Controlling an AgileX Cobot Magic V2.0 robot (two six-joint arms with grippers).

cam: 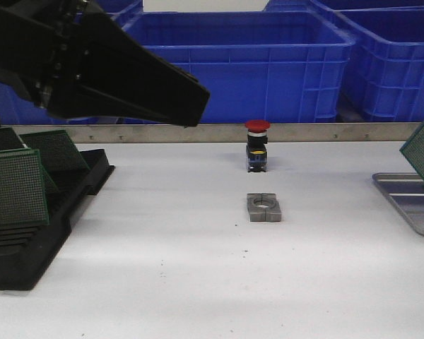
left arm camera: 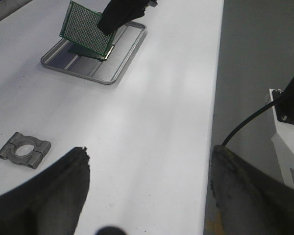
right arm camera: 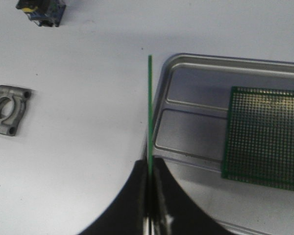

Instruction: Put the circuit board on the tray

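Front view: a circuit board (cam: pixel 422 161) hangs tilted over the tray (cam: pixel 404 198) at the right edge. Left wrist view: the left gripper (left arm camera: pixel 147 188) is spread wide, empty. Right wrist view: the right gripper (right arm camera: pixel 150 196) pinches that board edge-on above the tray's rim, another board (right arm camera: pixel 264 137) lying flat inside.

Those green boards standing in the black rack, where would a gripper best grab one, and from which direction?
Judging by the pose, best by the top edge, coming from above. Each circuit board stands nearly upright in the black rack, upper edge free, lower edge in the slots. The right gripper already pinches another board by one edge across its thin faces.
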